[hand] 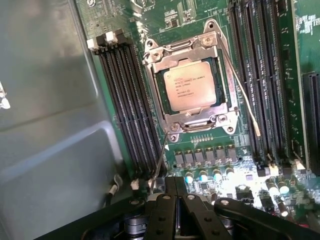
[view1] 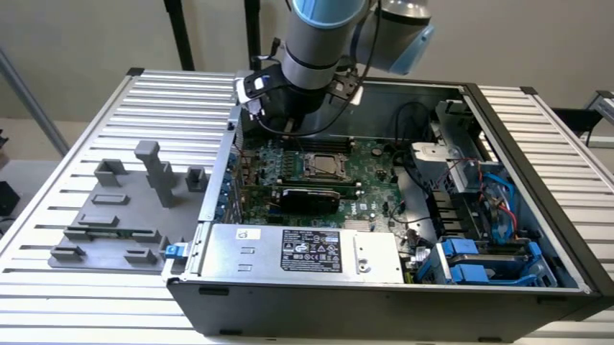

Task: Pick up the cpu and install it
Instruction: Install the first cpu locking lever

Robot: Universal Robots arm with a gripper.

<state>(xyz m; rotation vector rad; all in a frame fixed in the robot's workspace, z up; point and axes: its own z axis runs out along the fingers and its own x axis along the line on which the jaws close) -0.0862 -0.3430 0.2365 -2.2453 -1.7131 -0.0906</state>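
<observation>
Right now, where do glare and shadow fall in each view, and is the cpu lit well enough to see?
Wrist view: even light; the cpu shines pale without hard glare; the black jaws reflect little. Exterior view: the ribbed table is bright, the case interior dimmer under the arm.

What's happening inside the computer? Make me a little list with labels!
cpu: lying in the socket on the green motherboard, silver top up
gripper: shut, holding nothing, apart from the cpu
computer case: open, on the slatted table
grey fixture blocks: beside the case, on the exterior view's left
</observation>
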